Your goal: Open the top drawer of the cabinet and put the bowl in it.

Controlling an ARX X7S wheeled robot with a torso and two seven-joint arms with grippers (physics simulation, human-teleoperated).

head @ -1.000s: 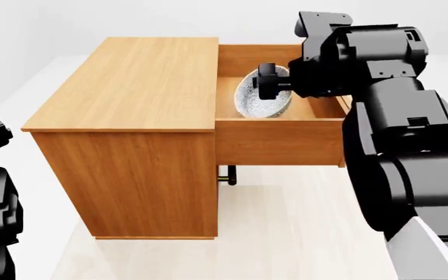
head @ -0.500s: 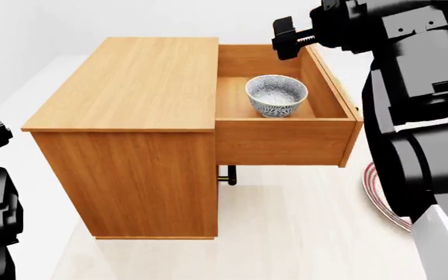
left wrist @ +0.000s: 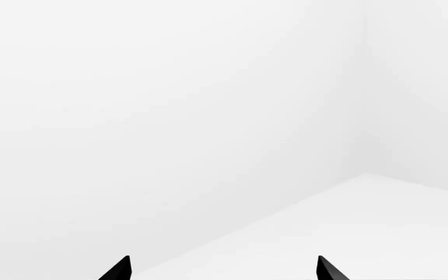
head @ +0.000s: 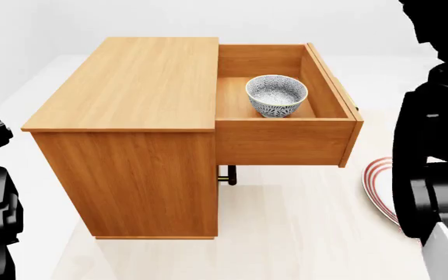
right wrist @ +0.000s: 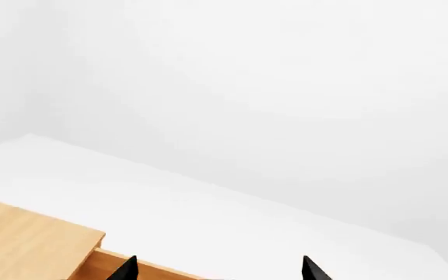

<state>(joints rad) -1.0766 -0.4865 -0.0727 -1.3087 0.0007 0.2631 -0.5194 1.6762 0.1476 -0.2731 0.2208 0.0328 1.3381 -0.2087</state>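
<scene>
One bowl (head: 276,95) sits upright in top drawer (head: 286,141)

I count one cabinet (head: 130,122), one pulled-out top drawer (head: 282,140), one speckled bowl (head: 276,95) in it, one black handle (head: 226,174) showing below, one red-ringed plate (head: 378,186), two black arms at my view's edges

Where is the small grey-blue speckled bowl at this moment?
In the head view, the grey-blue speckled bowl stands upright inside the open orange-brown top drawer, right of the woodgrain cabinet top.
</scene>
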